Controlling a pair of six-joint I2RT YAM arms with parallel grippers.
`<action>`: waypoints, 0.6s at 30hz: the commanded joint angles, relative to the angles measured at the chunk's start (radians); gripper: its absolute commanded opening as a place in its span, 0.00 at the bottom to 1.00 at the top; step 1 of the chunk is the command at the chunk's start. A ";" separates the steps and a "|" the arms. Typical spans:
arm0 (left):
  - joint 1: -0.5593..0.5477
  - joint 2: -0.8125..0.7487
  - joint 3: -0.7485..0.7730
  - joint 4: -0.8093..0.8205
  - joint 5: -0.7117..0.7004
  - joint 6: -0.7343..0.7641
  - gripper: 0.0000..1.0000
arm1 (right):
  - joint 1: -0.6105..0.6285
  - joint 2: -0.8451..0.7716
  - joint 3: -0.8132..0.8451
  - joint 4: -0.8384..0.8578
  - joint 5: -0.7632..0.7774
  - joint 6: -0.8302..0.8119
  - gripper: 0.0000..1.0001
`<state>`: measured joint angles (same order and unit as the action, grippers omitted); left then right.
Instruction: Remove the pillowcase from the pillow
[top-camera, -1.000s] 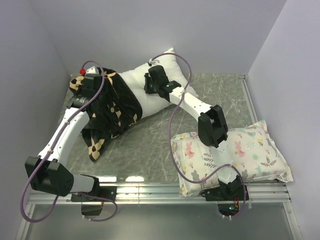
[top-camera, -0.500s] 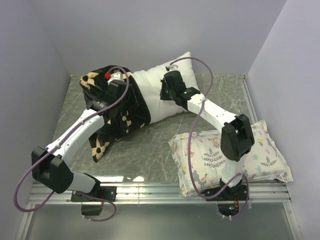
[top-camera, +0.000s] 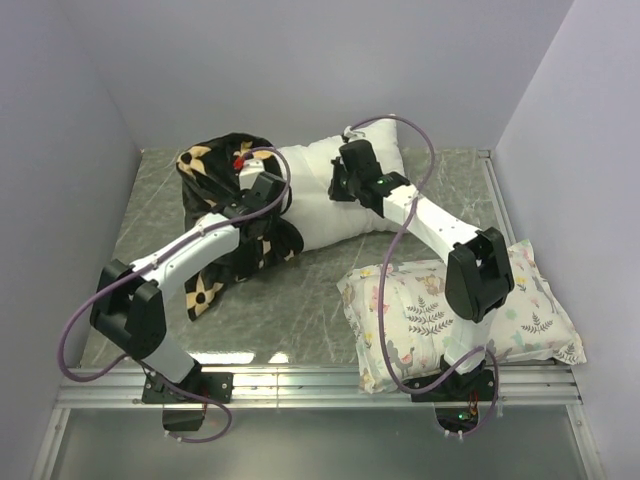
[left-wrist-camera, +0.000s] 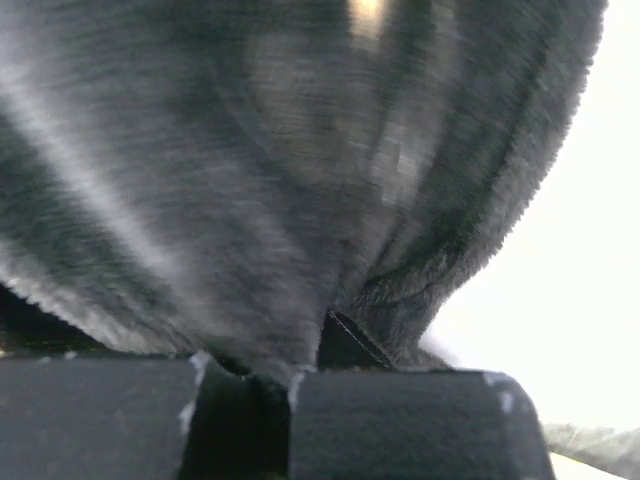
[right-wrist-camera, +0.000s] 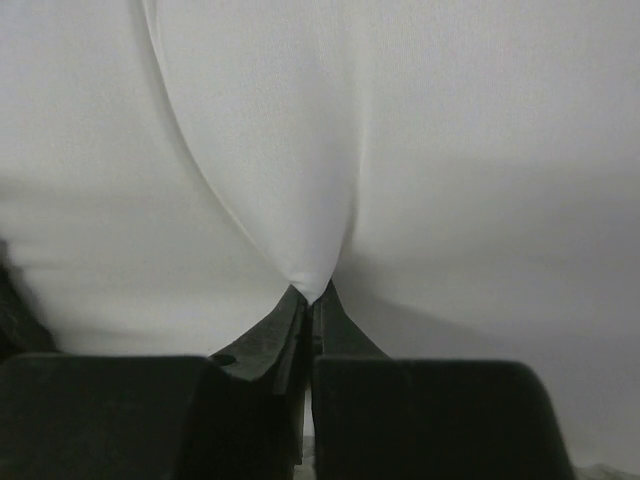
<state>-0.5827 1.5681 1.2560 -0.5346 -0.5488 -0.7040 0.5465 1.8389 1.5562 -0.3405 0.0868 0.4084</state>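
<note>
Left wrist view: left fingers (left-wrist-camera: 342, 345) clenched on pillowcase (left-wrist-camera: 250, 200), bunched over the left end of the pillow (top-camera: 320, 200); right fingers (right-wrist-camera: 292, 318) pinch the pillow; that thin fold could slip, letting the pillow drag along.

A taut fold of the white pillow (right-wrist-camera: 420, 150) between the closed black right-arm fingers (right-wrist-camera: 268, 335).

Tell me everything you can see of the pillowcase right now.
The pillowcase is black, plush-looking fabric printed with tan flowers. It sits bunched over the end of the white pillow that is on the left in the top view. A loose flap trails onto the table towards the arms. The left gripper is shut on a fold of it.
</note>
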 joint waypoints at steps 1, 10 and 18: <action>0.113 -0.038 -0.073 -0.067 -0.027 -0.037 0.00 | -0.106 -0.015 -0.030 -0.066 0.004 -0.005 0.00; 0.520 -0.250 -0.251 -0.005 0.092 -0.038 0.00 | -0.304 -0.104 -0.073 -0.052 -0.082 0.035 0.00; 0.577 -0.224 -0.322 0.054 0.217 -0.087 0.00 | -0.300 -0.072 0.010 -0.083 -0.095 0.024 0.00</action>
<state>-0.0662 1.3251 0.9783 -0.4225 -0.2222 -0.7963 0.3309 1.7889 1.5162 -0.3450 -0.2123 0.5011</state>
